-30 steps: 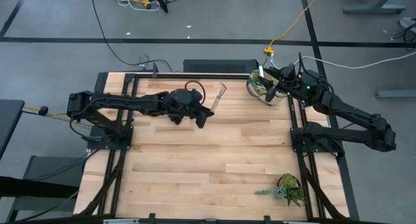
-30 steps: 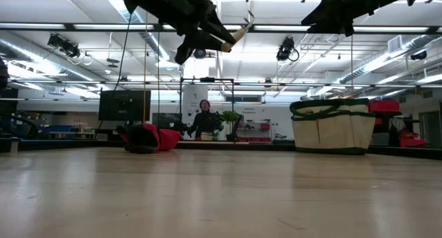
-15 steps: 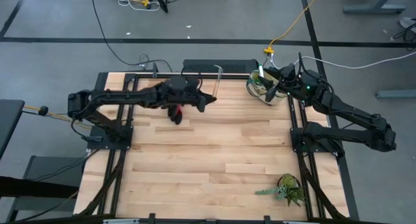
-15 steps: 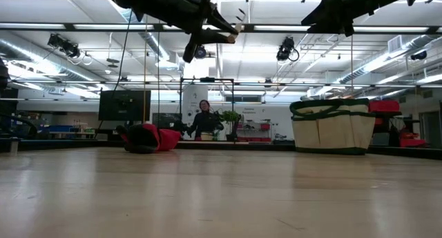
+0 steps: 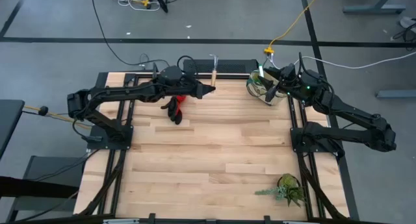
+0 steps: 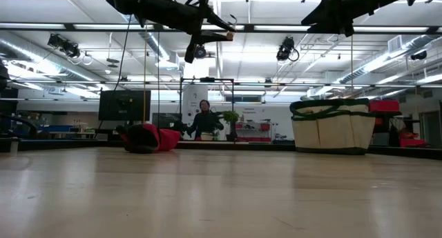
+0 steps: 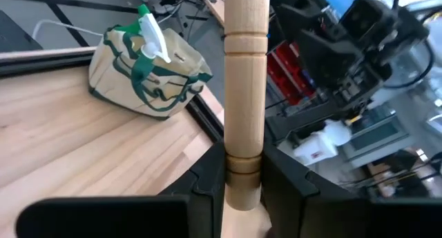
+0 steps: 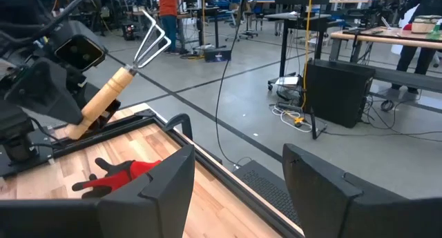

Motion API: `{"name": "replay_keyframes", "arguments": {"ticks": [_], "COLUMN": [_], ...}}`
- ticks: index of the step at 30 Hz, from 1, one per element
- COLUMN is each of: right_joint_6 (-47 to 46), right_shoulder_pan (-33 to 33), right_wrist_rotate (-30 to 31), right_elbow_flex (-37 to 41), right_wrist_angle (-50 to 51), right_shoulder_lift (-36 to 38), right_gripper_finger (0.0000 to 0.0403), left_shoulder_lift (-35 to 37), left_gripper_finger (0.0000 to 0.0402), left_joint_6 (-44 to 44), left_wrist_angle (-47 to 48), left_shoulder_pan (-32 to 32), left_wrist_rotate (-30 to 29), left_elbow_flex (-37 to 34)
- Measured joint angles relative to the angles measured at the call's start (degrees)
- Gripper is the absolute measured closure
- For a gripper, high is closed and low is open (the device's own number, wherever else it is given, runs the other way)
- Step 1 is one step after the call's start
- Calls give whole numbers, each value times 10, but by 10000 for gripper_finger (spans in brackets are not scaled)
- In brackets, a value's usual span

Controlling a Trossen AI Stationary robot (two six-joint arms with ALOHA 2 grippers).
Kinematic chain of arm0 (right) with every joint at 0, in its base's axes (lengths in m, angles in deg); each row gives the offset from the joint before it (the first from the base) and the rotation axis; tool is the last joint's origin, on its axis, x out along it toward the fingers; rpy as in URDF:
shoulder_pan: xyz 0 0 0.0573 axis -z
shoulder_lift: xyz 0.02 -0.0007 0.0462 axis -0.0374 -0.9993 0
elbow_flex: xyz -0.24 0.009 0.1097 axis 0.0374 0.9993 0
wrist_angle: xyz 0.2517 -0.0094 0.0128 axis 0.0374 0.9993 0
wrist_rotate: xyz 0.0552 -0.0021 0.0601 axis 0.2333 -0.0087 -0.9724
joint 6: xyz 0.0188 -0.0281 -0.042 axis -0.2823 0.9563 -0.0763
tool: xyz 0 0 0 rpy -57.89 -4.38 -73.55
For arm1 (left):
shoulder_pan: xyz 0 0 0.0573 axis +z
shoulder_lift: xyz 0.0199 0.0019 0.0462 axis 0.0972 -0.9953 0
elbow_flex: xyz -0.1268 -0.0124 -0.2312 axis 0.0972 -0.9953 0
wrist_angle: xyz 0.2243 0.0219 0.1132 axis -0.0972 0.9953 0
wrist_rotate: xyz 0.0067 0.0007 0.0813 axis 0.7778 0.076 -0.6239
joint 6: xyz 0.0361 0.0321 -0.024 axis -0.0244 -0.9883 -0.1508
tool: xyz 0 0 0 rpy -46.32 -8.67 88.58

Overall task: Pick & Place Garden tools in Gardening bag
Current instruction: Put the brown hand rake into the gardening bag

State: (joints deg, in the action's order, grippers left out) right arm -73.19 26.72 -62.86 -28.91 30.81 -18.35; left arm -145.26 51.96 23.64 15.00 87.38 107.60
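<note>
We find the left claw [image 5: 207,89] raised above the far edge of the bench [image 5: 208,152], its fingers [image 7: 210,176] pinching the wooden handle of the little rake [image 8: 117,79] near the handle's butt end. In the right wrist view the rake's handle slants up out of the left claw and its bent wire tines point up and away, clear of the bench. In the low view the left claw [image 6: 224,32] hangs high above the bench with the rake in it.

The gardening bag [image 5: 263,86] stands upright at the far right corner of the bench, beige with dark green trim; a green plastic piece [image 7: 148,32] protrudes from its open top. The rake is well apart from the bag, to its left.

The right claw [image 5: 276,81] sits at the bag, fingers [image 8: 155,190] spread and holding nothing.

The red-and-black gloves [image 5: 174,107] lie on the bench just nearer than the left claw, untouched. A leafy plant [image 5: 286,188] lies at the near right corner of the bench. We note a person [image 6: 204,119] in the room beyond the bench.
</note>
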Motion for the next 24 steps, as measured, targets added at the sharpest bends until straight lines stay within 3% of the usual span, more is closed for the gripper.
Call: {"name": "replay_keyframes", "arguments": {"ticks": [15,24], "right_joint_6": [-41,16], "right_shoulder_pan": [0,0], "right_wrist_rotate": [-2,34], "right_elbow_flex": [0,0], "right_wrist_angle": [-33,-55], "right_shoulder_lift": [0,-1], "right_gripper_finger": [181,181], "left_shoulder_lift": [0,0], "left_gripper_finger": [321,319], "left_joint_6": [27,24], "left_wrist_angle": [-36,-57], "left_shoulder_pan": [8,9], "left_wrist_rotate": [44,59], "left_elbow_flex": [0,0]}}
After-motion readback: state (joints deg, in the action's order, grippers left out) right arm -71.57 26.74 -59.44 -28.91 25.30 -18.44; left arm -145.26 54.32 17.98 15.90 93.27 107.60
